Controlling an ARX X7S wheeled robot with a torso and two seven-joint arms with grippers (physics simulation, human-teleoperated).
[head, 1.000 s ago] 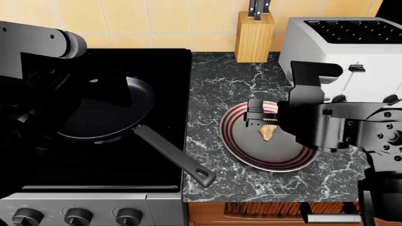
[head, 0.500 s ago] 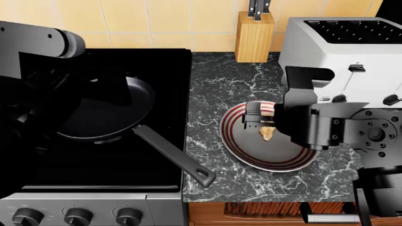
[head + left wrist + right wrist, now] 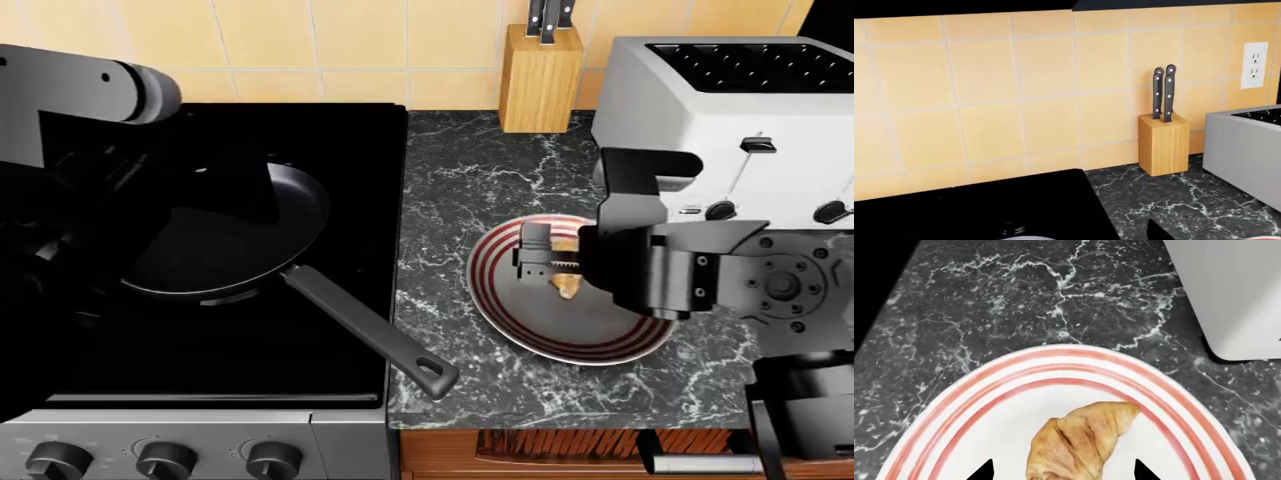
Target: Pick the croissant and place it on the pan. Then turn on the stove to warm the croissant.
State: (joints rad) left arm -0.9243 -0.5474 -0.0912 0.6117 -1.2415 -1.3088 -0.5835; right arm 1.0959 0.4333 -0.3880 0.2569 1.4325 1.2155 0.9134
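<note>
The croissant (image 3: 1077,440) lies on the white plate with red stripes (image 3: 1054,357), and it shows in the head view as a tan croissant (image 3: 571,285) half hidden under my right arm. My right gripper (image 3: 1062,473) is open just above it, one fingertip (image 3: 985,472) on each side of the pastry. The black pan (image 3: 220,235) rests on the stove (image 3: 200,340), its handle (image 3: 367,330) pointing to the front right. My left arm (image 3: 80,90) hangs over the stove's left. Only one left fingertip (image 3: 1157,233) shows, well off to one side; the other is lost against the black stovetop.
A white toaster (image 3: 734,100) stands at the back right, close behind the plate. A wooden knife block (image 3: 541,75) sits against the tiled wall. Three black stove knobs (image 3: 167,460) line the front panel. The dark marble counter (image 3: 454,200) lies between pan and plate.
My right gripper has edged slightly lower and closer over the croissant, its wrist turning a little. The left arm, pan and croissant have not moved.
</note>
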